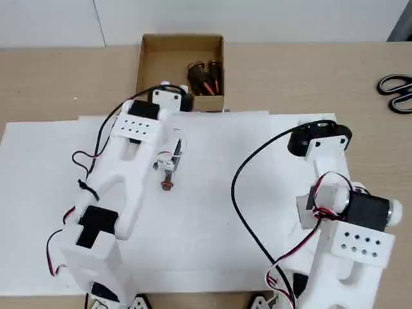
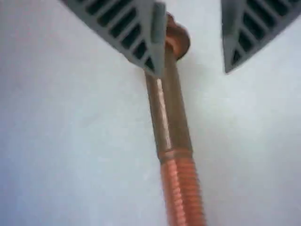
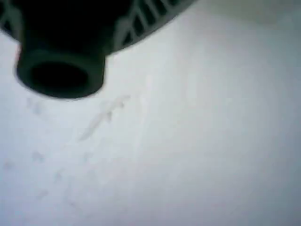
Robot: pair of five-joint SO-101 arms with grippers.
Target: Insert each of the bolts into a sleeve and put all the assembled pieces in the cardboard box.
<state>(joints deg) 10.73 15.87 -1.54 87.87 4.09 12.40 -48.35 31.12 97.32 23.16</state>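
Bolt lying flat on the white sheet near the cardboard box, my left gripper spread loose about its head end, my right gripper clamped on a black sleeve above the sheet

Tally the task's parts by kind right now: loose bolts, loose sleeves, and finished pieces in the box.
loose bolt: 1
black sleeve: 1
assembled pieces in the cardboard box: 2 that I can make out
Total: 4
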